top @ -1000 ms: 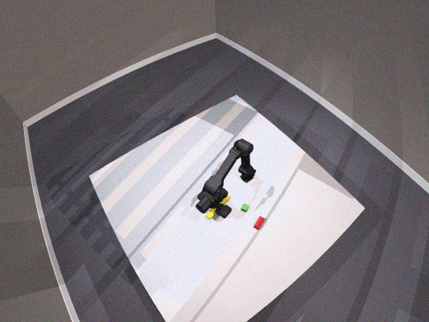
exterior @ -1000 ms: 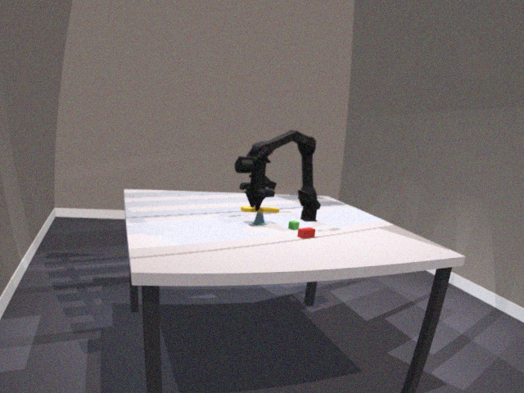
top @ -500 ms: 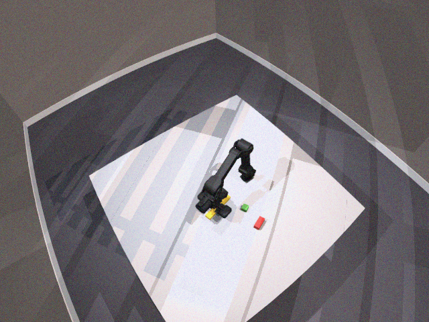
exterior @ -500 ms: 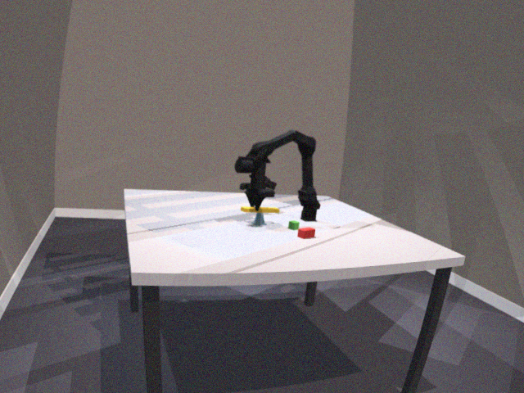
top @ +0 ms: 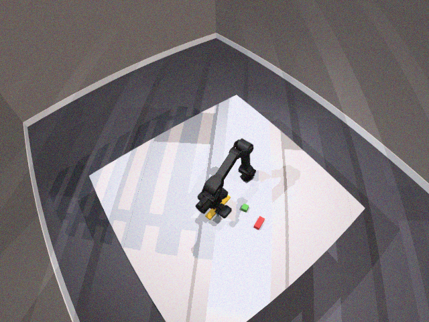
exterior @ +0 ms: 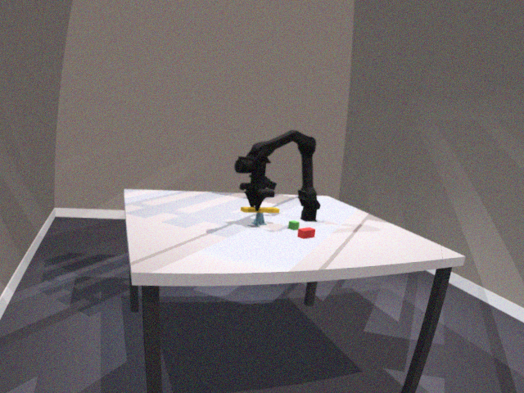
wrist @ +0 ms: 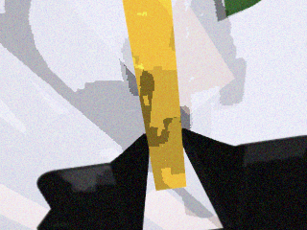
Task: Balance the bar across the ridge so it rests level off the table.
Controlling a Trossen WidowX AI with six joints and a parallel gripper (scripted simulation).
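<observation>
The yellow bar [top: 209, 214] [exterior: 270, 210] [wrist: 154, 67] is held level, clear of the white table [exterior: 254, 270] [top: 166, 263]. My gripper [top: 216, 208] [exterior: 256, 206] [wrist: 163, 135] is shut on the bar near its middle and points straight down. In the exterior view the small blue-grey ridge [exterior: 260, 220] stands directly under the gripper, its top at or just below the bar's underside; I cannot tell if they touch. The ridge is hidden by the bar and fingers in the wrist view and by the arm in the top view.
A green cube [top: 244, 207] [exterior: 293, 224] [wrist: 240, 5] sits to the right of the ridge. A red block [top: 259, 222] [exterior: 305, 232] lies a little further out. The arm's base [exterior: 309, 211] stands behind them.
</observation>
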